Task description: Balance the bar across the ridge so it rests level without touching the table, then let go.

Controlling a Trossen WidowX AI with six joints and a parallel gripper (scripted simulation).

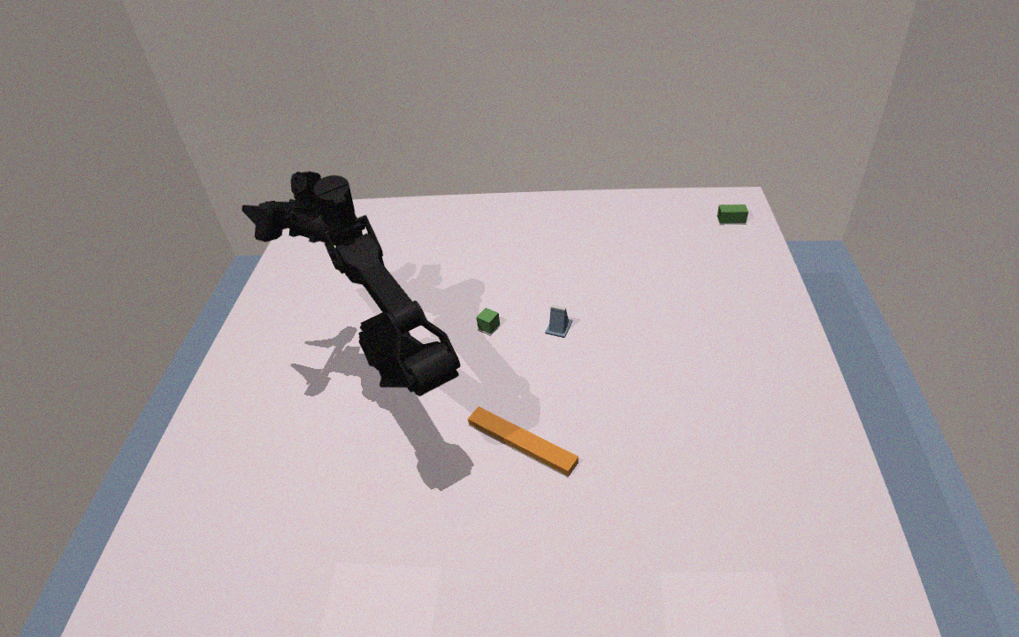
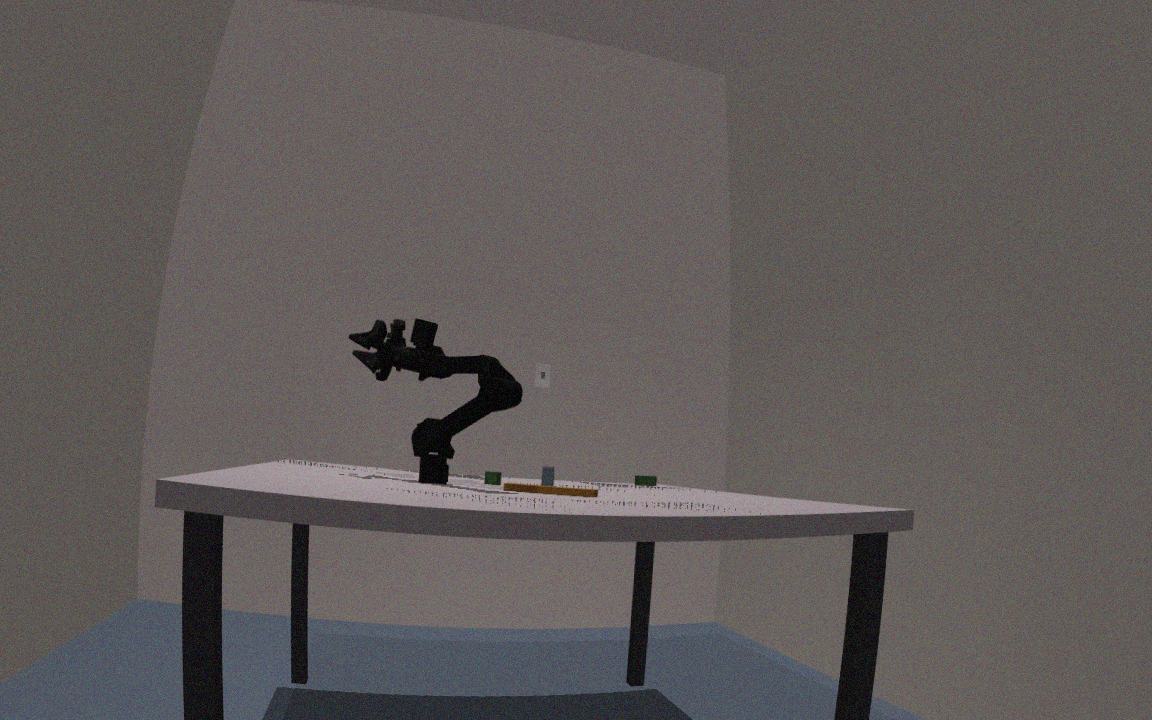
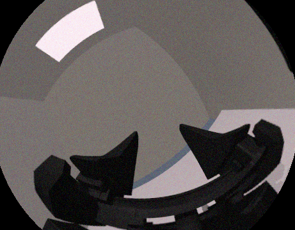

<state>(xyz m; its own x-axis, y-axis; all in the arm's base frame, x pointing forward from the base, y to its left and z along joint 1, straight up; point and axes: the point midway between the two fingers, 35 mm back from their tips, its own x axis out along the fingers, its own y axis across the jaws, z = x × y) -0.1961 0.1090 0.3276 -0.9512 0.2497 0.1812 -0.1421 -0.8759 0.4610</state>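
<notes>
The fingers (image 1: 264, 223) (image 2: 368, 361) stood widely spread, though short of their fullest reach, with a broad gap between their tips. They pinched nothing and touched nothing; through the gap the wrist view showed wall, a strip of blue floor and part of the desk (image 1: 655, 395) (image 2: 562, 526) (image 3: 173, 179). The black arm (image 1: 371, 272) (image 2: 469, 413) held them high above the desk, pointing toward the left side of both the top and exterior views.

The bar (image 1: 523, 440) (image 2: 553, 489) was orange, long, straight and slim, with a flat upper face. It lay flat on the desk, slanting in the top view, and a faint shadow crossed one end.

It was well apart from the fingers and far lower, on the opposite side of the arm's base. The ridge (image 1: 557, 320) (image 2: 547, 475), a blue-grey upright piece on a thin foot, stood apart from the bar with nothing across it. A green cube (image 1: 486, 321) (image 2: 492, 478) sat near the ridge, and a green block (image 1: 732, 213) (image 2: 645, 480) lay by a far corner.
</notes>
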